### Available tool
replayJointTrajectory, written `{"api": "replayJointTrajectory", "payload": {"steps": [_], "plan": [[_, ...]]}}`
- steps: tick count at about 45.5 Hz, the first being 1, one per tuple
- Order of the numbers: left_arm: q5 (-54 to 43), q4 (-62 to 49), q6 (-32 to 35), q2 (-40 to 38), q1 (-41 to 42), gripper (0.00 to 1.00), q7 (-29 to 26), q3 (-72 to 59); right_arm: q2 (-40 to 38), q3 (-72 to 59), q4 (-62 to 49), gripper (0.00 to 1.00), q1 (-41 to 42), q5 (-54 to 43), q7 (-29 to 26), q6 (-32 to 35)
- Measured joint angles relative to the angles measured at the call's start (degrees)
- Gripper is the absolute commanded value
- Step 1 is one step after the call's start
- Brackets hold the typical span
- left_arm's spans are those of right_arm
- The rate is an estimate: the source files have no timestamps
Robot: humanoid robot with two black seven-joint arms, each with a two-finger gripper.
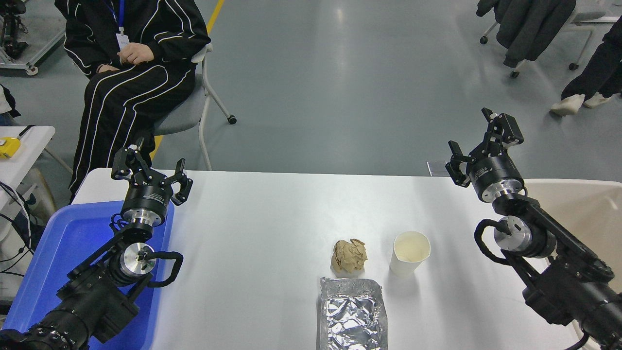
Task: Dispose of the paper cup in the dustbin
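Note:
The white paper cup [409, 253] stands upright on the white table [272, 218], right of centre, its cream inside showing. The beige dustbin [578, 209] is at the table's right edge, partly hidden behind my right arm. My right gripper [478, 141] is open and empty, raised above the table's far right corner, well behind and to the right of the cup. My left gripper [148, 167] is open and empty, parked at the far left above the blue tray.
A brown paper ball [349, 255] lies just left of the cup. A silver foil tray [353, 313] lies in front of it at the near edge. A blue plastic tray [63, 253] sits at the left. A seated person [131, 63] is beyond the far left corner.

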Motion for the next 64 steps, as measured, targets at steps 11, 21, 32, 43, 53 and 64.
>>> {"api": "replayJointTrajectory", "payload": {"steps": [11, 21, 32, 43, 53, 64], "plan": [[0.0, 0.0, 0.0, 0.0, 0.0, 1.00, 0.0, 0.0, 0.1, -0.1, -0.1, 1.00, -0.2, 0.0, 0.0, 0.0], [0.0, 0.0, 0.0, 0.0, 0.0, 1.00, 0.0, 0.0, 0.1, 0.1, -0.1, 1.00, -0.3, 0.2, 0.0, 0.2], [0.0, 0.0, 0.0, 0.0, 0.0, 1.00, 0.0, 0.0, -1.6, 0.7, 0.2, 1.00, -0.1, 0.4, 0.0, 0.7], [0.0, 0.0, 0.0, 0.0, 0.0, 1.00, 0.0, 0.0, -2.6, 0.8, 0.5, 1.00, 1.0, 0.1, 0.1, 0.9], [0.0, 0.0, 0.0, 0.0, 0.0, 1.00, 0.0, 0.0, -2.9, 0.4, 0.5, 1.00, 1.3, 0.1, 0.1, 1.0], [0.0, 0.0, 0.0, 0.0, 0.0, 1.00, 0.0, 0.0, -3.0, 0.0, 0.1, 1.00, 0.4, 0.7, -0.1, 0.6]]}}
